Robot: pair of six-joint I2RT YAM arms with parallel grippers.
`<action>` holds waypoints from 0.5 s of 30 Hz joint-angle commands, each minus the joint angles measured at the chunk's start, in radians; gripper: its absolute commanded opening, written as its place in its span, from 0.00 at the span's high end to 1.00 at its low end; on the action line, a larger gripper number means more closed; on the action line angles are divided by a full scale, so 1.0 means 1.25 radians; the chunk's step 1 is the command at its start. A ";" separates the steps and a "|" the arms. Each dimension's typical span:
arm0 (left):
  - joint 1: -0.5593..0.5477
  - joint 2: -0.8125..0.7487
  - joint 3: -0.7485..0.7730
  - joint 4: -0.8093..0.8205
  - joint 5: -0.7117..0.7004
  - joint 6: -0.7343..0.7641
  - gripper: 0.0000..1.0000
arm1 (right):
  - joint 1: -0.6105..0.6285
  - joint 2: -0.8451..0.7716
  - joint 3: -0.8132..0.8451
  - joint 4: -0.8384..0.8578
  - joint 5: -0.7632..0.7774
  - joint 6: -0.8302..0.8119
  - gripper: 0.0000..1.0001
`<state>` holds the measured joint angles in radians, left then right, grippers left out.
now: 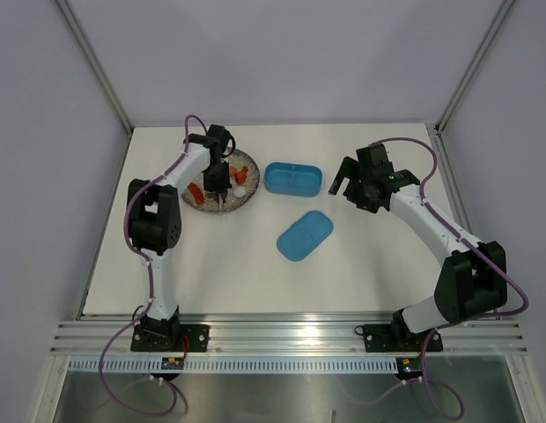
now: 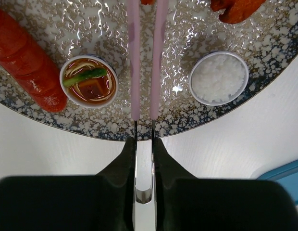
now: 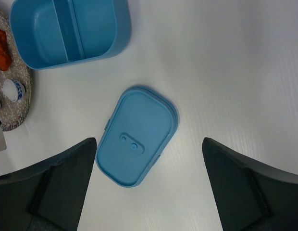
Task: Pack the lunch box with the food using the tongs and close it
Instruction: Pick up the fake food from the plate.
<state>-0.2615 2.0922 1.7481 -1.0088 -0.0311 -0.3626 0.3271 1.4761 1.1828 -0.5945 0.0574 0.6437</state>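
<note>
My left gripper (image 2: pixel 144 140) is shut on the metal rear end of the pink tongs (image 2: pixel 160 57). Their two arms lie nearly parallel and reach out over the speckled plate (image 2: pixel 187 29). The tong tips run out of the wrist view. On the plate the food includes a red sausage (image 2: pixel 24 62), a small cup of noodles (image 2: pixel 89 81), a cup of white rice (image 2: pixel 218 78) and an orange fried piece (image 2: pixel 238 7). The blue lunch box (image 1: pixel 293 178) stands open with both compartments empty (image 3: pixel 67 29). Its lid (image 3: pixel 137 135) lies flat nearby, below my open right gripper (image 3: pixel 149 139).
The plate (image 1: pixel 242 198) sits at the back left of the white table, just left of the box. The lid (image 1: pixel 305 234) lies in front of the box near the table's middle. Grey walls with metal posts enclose the table on three sides.
</note>
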 commanded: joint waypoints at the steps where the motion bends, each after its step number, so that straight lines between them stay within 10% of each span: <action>1: 0.007 -0.015 0.026 0.000 0.010 0.009 0.97 | 0.002 -0.016 0.000 0.017 -0.014 0.007 0.00; 15: 0.007 -0.122 0.025 -0.016 -0.039 0.010 1.00 | 0.002 -0.016 0.000 0.019 -0.016 0.009 0.00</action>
<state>-0.2607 2.0422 1.7477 -1.0256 -0.0456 -0.3592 0.3271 1.4761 1.1831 -0.5945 0.0574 0.6445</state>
